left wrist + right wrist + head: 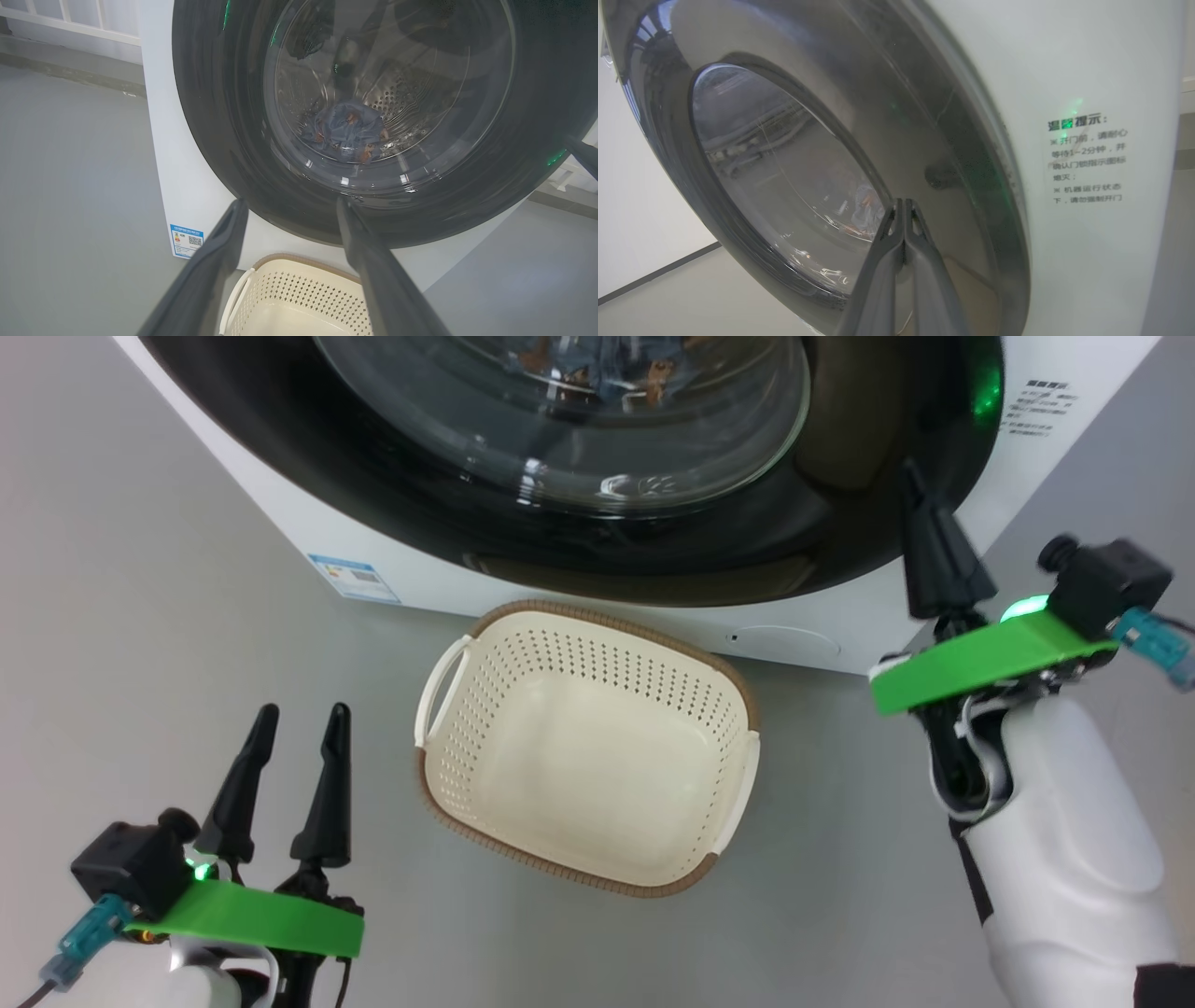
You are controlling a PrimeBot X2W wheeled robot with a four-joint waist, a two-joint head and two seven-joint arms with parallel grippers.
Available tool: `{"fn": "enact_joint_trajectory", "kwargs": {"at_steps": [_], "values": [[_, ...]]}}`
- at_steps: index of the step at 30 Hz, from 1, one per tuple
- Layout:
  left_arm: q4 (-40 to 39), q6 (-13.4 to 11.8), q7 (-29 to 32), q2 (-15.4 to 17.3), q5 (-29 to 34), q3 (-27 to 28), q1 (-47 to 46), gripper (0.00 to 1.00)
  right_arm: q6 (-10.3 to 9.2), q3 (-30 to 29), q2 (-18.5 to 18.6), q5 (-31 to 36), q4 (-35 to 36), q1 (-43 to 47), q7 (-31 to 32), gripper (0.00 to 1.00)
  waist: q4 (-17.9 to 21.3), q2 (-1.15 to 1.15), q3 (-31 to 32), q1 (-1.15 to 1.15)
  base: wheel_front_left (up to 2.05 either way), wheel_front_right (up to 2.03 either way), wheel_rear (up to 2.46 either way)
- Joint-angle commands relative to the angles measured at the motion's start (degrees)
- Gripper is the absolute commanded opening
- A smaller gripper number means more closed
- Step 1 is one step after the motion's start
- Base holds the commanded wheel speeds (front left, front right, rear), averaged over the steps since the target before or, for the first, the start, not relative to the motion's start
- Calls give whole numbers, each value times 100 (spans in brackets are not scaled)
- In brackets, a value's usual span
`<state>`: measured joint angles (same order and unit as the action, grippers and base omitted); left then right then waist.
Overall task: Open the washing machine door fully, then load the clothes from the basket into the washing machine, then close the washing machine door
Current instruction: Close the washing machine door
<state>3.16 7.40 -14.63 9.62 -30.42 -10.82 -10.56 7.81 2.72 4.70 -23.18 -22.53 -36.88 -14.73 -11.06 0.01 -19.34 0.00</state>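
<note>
The washing machine [280, 527] stands white and boxy ahead. Its glossy black washing machine door [392, 485] lies shut against the front. Through the glass window the light blue clothes [345, 133] lie in the steel drum, and they also show as clothes [607, 378] in the head view. The cream basket [597, 616] sits on the floor below the door with nothing inside. My left gripper [304, 711] is open and holds nothing, left of the basket. My right gripper [913, 476] is shut on nothing, tips at the door's black ring near its right edge [903, 201]; whether they touch is unclear.
Grey floor surrounds the basket. A blue label sticker [355, 579] is on the machine's lower left front, and a white text notice [1087, 163] is right of the door. A white railing [70, 18] runs behind the machine on the left.
</note>
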Motion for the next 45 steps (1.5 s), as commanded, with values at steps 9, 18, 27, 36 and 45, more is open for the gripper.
{"fn": "enact_joint_trajectory", "kwargs": {"at_steps": [9,18,27,36,45], "values": [[130,9,-37,194,55,348,212,100,-32,468,-31,163,68,816,-27,100,299,-1,472,0,0,0,0],[283,9,-37,269,111,443,451,100,-32,391,10,198,60,1524,-27,100,576,-1,867,0,0,0,0],[379,9,-37,399,93,556,674,100,-32,395,81,180,54,1997,-27,100,960,-1,1179,0,0,0,0],[470,9,-37,462,123,677,856,100,-32,289,193,179,97,2398,-27,100,1266,-1,1350,0,0,0,0],[495,9,-37,453,165,835,1015,100,-32,156,258,160,121,2714,-27,100,1509,-1,1483,0,0,0,0]]}}
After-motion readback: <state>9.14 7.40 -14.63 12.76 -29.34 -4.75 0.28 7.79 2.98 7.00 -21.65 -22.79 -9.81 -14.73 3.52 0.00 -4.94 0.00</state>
